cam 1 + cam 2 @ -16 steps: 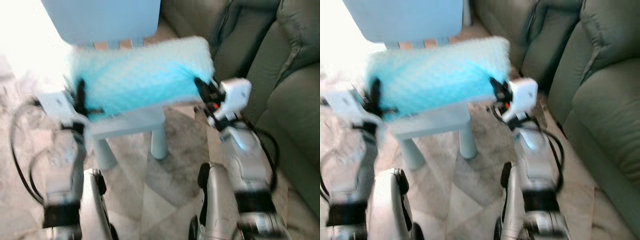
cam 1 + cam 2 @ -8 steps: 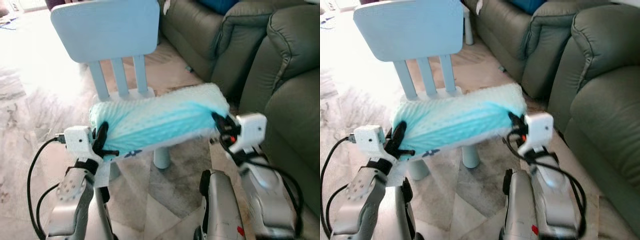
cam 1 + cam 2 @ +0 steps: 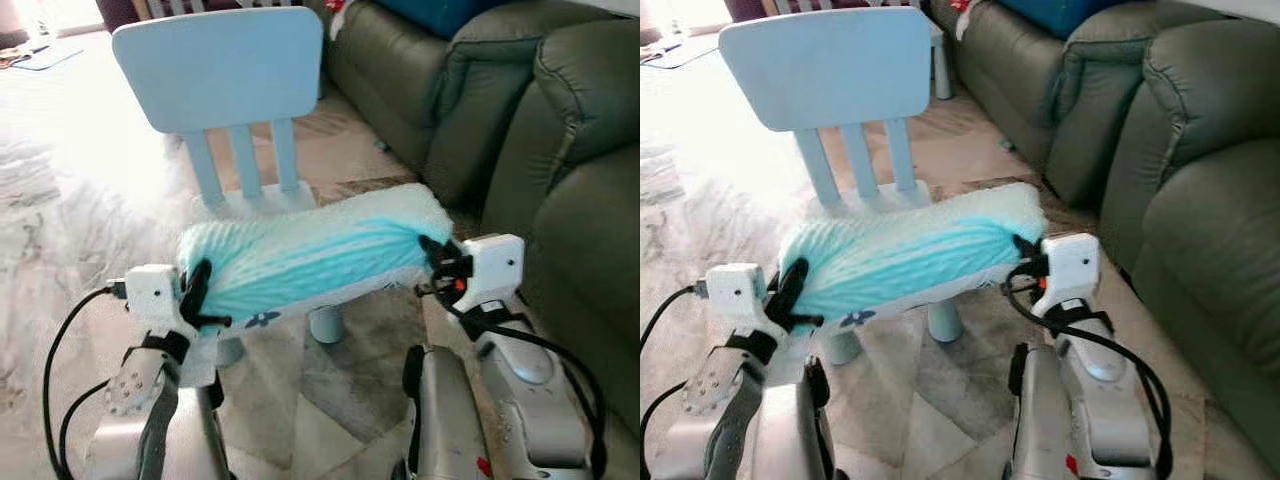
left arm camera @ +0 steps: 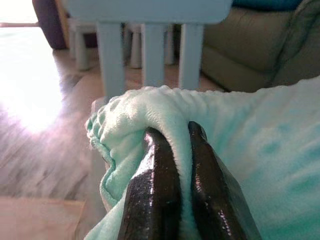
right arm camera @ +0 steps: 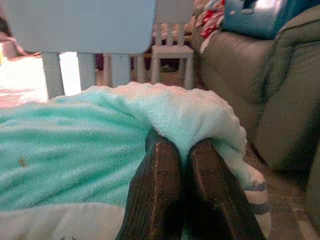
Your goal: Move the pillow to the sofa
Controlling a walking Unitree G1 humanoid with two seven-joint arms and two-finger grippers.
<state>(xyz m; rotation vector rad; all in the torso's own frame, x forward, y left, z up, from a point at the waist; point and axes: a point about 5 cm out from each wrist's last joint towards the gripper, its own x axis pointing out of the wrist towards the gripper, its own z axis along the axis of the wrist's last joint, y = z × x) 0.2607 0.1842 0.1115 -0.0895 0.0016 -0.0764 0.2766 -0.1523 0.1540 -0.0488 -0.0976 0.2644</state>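
Observation:
A fluffy turquoise pillow [image 3: 305, 258] with a white underside hangs stretched between my two arms, in front of a small light-blue chair [image 3: 225, 70]. My left gripper [image 3: 197, 295] is shut on the pillow's left end, and its fingers [image 4: 155, 185] pinch a fold of the fabric. My right gripper [image 3: 432, 262] is shut on the right end, its fingers [image 5: 165, 190] squeezing the plush edge. The grey-green sofa [image 3: 560, 200] stands to the right.
The chair's seat [image 3: 262, 202] lies just behind the pillow, and its leg [image 3: 326, 325] shows below it. A blue hard case rests on the sofa at the back. Another small chair [image 5: 172, 50] stands farther off. Marbled floor [image 3: 60, 230] stretches to the left.
The pillow has come down a little and toward me, held by both grippers. The camera has tilted up, so the chair back shows in full.

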